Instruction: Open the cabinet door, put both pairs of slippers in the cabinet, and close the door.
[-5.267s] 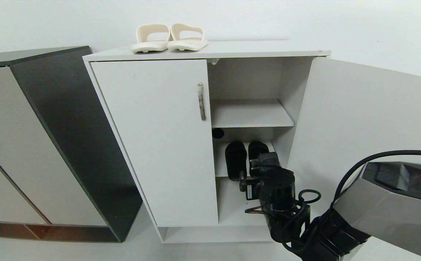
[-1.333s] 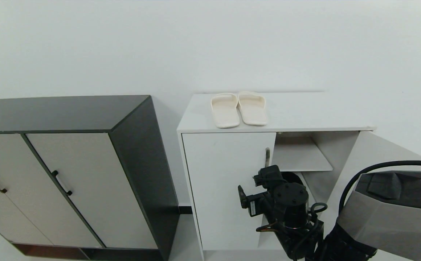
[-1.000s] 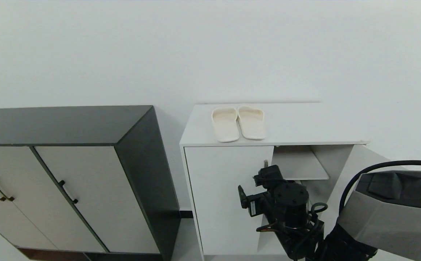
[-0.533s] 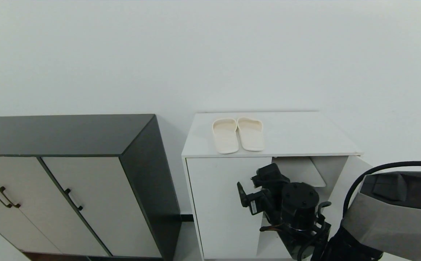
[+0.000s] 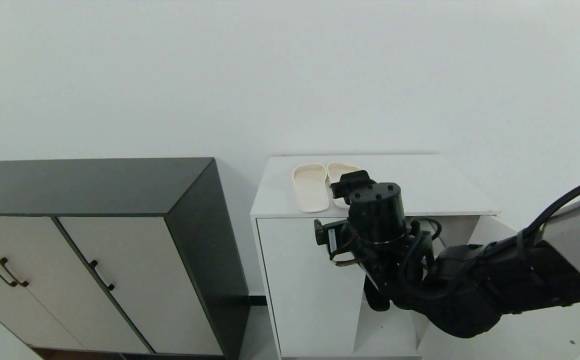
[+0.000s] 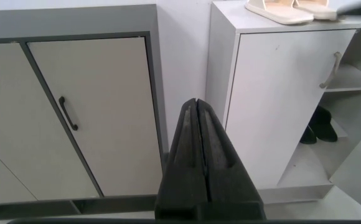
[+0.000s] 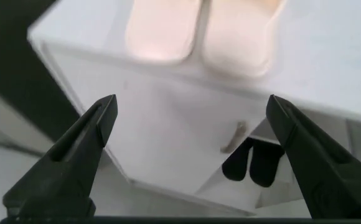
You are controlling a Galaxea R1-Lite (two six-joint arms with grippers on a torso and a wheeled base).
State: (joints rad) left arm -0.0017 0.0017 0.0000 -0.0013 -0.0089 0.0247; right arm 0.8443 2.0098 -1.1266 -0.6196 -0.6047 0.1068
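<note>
**Open right gripper [image 7: 192,106] near cream slide slippers [image 5: 311,187]**

Its fingers are spread wide and hold nothing. The cream pair lies side by side at the front edge of the white wooden cabinet [image 5: 310,280] top, left of centre. The black slide slippers [image 7: 255,163] sit on a lower shelf inside. The left gripper [image 6: 197,106] is pressed closed and empty.

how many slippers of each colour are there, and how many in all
cream slippers: 2, on top of the white cabinet
black slippers: 2, on a shelf inside the white cabinet
total: 4
</note>
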